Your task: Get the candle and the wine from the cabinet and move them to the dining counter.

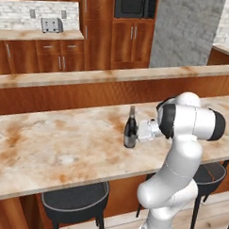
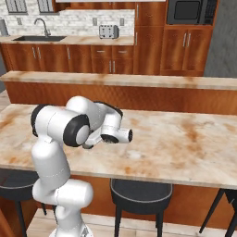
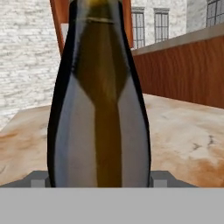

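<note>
Gripper (image 1: 138, 131) jaws flank upright wine (image 1: 131, 128) on dining counter (image 1: 63, 147).

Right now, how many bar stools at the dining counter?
3. One dark-seated stool sits under the dining counter left of the arm, one right of it, and a third at the far left edge of the right base view. More may be hidden.

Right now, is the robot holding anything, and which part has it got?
The gripper has its fingers either side of the wine, low on its wide body. The bottle stands upright on the dining counter. Whether the fingers squeeze it cannot be told.
</note>
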Controlling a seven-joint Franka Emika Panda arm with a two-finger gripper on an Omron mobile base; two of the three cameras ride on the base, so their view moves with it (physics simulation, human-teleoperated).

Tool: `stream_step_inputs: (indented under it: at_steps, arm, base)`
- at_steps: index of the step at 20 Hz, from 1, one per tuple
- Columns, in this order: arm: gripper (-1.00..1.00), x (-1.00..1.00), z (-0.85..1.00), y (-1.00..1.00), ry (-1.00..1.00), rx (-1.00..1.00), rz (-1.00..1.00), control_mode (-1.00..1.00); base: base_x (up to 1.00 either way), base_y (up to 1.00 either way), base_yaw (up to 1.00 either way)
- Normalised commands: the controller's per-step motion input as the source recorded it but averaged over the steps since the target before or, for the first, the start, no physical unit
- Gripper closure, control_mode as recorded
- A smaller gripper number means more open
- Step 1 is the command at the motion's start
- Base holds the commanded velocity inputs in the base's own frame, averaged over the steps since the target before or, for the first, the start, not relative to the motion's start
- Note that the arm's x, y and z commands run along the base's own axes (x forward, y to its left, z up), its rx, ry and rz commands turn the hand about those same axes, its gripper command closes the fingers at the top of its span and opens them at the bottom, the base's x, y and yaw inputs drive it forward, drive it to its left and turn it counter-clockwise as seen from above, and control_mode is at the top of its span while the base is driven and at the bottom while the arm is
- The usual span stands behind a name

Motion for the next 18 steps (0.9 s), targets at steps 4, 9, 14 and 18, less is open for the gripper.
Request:
stream_step_inputs:
  at_steps: [4,9,14,18]
  arm:
    - [1.00,-0.02,-0.49,0.18,0.00,-0.08,0.00,-1.00]
    - [-1.00,0.00,-0.36,0.13,-0.02,-0.09,0.00,-1.00]
    - [-1.00,-0.09,-0.25,0.00,-0.06,-0.04,0.00,-1.00]
    - [-1.00,-0.15,-0.17,-0.01,-0.09,-0.02,0.00,-1.00]
  base:
    - [0.00,0.00,0.00]
    - [0.00,0.00,0.00]
    - [0.00,0.00,0.00]
    - [0.00,0.00,0.00]
